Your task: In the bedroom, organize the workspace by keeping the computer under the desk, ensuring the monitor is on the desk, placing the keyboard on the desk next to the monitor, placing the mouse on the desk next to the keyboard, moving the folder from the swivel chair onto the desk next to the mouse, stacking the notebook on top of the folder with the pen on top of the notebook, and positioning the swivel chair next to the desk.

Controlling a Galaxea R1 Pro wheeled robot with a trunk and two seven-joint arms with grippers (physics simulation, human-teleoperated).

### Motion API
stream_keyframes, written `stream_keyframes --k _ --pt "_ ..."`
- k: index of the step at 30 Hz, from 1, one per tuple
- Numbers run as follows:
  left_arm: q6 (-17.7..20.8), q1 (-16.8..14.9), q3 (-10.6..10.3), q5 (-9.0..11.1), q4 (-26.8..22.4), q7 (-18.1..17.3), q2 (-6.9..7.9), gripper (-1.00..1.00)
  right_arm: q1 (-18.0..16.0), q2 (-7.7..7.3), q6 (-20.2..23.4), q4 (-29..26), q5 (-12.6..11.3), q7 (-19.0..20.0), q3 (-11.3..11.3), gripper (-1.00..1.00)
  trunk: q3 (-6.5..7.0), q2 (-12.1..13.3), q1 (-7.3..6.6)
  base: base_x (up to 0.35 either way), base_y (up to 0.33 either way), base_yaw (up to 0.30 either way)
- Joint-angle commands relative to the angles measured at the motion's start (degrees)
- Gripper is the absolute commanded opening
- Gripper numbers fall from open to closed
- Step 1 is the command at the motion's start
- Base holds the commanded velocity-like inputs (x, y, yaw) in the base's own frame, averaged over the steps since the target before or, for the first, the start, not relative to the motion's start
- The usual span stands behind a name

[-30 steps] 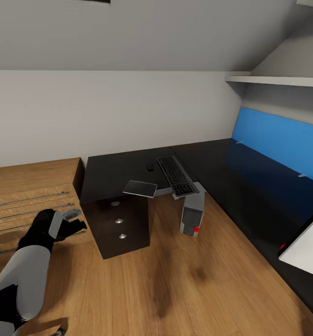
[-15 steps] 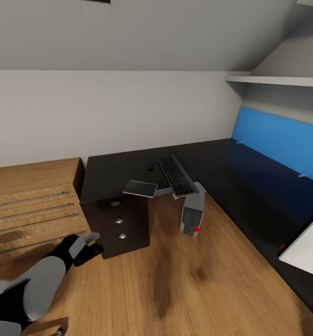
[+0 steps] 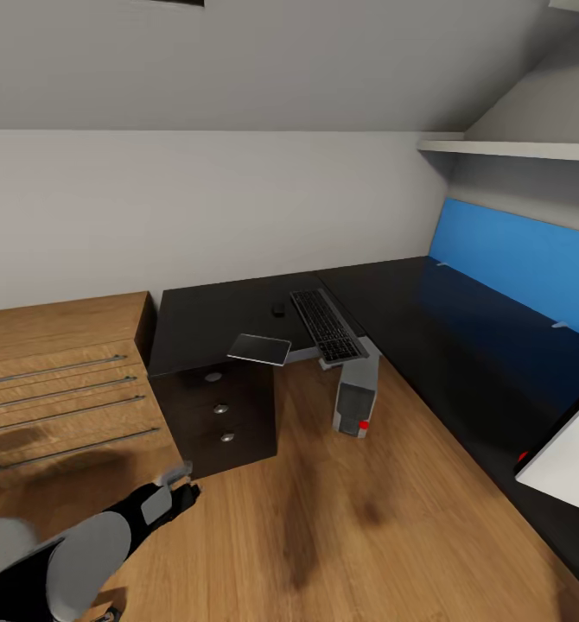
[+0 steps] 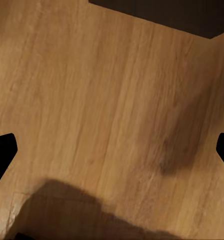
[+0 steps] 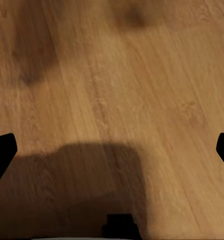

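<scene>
Keyboard (image 3: 327, 325) lies on black counter (image 3: 212, 315), long axis running from the wall toward the room, near end overhanging the edge above computer tower (image 3: 356, 396) on floor. Left claw (image 3: 182, 485) low over floorboards, fingers apart; right claw fingers apart too

A home study nook under a sloped ceiling: long black L-shaped surface (image 3: 428, 320) with blue back panel, light wooden drawer chest (image 3: 56, 380), plank floor (image 3: 341, 527).
</scene>
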Motion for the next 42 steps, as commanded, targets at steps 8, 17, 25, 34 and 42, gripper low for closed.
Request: stream_keyframes --k 8,17,25,34,42 --pt "-8.76 4.13 -0.08 -1.87 0.03 0.18 -1.46 1.00 -0.03 0.26 5.94 -6.49 -0.23 -0.43 0.41 1.00 -0.05 -0.02 0.00 0.000 0.000 0.000" --pt "-24.95 4.85 -0.09 -15.92 0.05 4.55 -5.08 1.00 -0.05 0.84 7.07 -12.55 -0.23 -0.52 0.41 1.00 -0.05 -0.02 0.00 0.000 0.000 0.000" --pt "-31.87 6.69 -0.08 -21.86 0.05 11.29 -6.42 1.00 -0.07 0.88 7.10 -13.96 -0.25 -0.48 0.36 1.00 -0.05 -0.02 0.00 0.000 0.000 0.000" --pt "-32.74 11.98 -0.07 -22.26 0.05 0.12 -3.96 1.00 -0.07 0.90 6.99 -14.35 -0.14 -0.46 0.36 1.00 -0.05 -0.02 0.00 0.000 0.000 0.000" --pt "-38.52 23.60 -0.05 -22.20 0.05 -8.70 -2.84 1.00 -0.11 0.93 9.98 -18.25 -0.25 -1.00 0.34 1.00 -0.05 -0.02 0.00 0.000 0.000 0.000"
